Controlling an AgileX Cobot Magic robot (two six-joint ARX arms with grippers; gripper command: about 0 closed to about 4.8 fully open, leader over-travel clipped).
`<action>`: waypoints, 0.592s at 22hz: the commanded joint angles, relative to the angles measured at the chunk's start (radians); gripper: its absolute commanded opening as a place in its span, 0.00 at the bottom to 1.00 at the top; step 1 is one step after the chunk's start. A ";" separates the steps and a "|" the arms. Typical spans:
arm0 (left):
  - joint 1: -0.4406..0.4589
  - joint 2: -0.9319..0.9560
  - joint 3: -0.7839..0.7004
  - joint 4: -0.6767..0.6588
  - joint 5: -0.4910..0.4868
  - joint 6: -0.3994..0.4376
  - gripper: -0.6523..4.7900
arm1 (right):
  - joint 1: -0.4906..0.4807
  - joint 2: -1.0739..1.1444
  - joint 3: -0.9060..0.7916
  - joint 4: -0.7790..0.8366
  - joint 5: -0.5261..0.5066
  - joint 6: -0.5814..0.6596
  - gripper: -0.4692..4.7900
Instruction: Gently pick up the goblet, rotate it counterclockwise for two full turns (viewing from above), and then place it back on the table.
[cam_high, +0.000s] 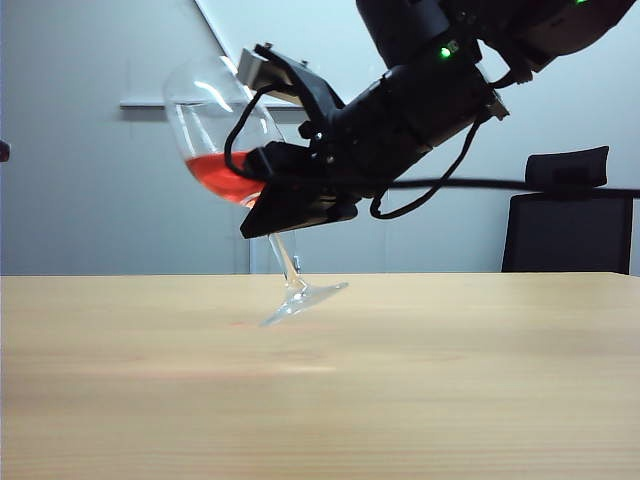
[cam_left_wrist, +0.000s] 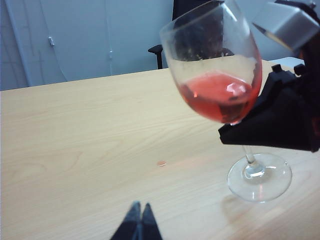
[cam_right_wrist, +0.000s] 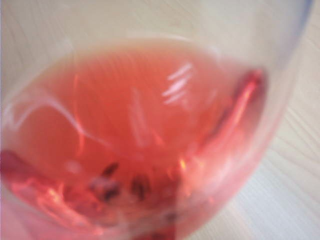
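The right end effector (cam_high: 290, 205) is closed on the goblet (cam_high: 225, 150) just under the bowl, its dark fingers nearly together around the top of the thin stem, and it carries the glass clear of the desk (cam_high: 320, 400). The goblet hangs tilted, bowl leaning toward the left of the exterior view and the round foot (cam_high: 305, 298) canted just above the wood, apparently not touching it. The red-orange liquid (cam_left_wrist: 220, 95) sits low in the bowl and fills the blurred right wrist view. The left end effector (cam_left_wrist: 139, 222) hovers low over the desk, well apart from the glass, its fingertips pressed together and holding nothing. The step in hand looks like the swirl while lifted, or its start. To do it well, the wrist should trace a small, smooth counterclockwise circle as seen from above, keeping the tilt modest so the liquid climbs the wall without reaching the rim. The grip on so thin a stem should stay firm but light; any jerk could slip or snap it. The foot needs to keep clear of the desk through both turns, then come level before setting down.
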 joint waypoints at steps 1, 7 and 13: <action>0.000 0.001 0.003 0.013 0.002 0.000 0.11 | 0.022 -0.011 -0.006 0.100 0.028 -0.056 0.08; 0.000 -0.017 0.003 0.013 0.002 0.000 0.11 | 0.029 -0.011 -0.114 0.369 0.030 -0.017 0.08; 0.000 -0.022 0.003 0.013 0.002 0.000 0.11 | 0.027 -0.011 -0.300 0.805 0.035 0.158 0.08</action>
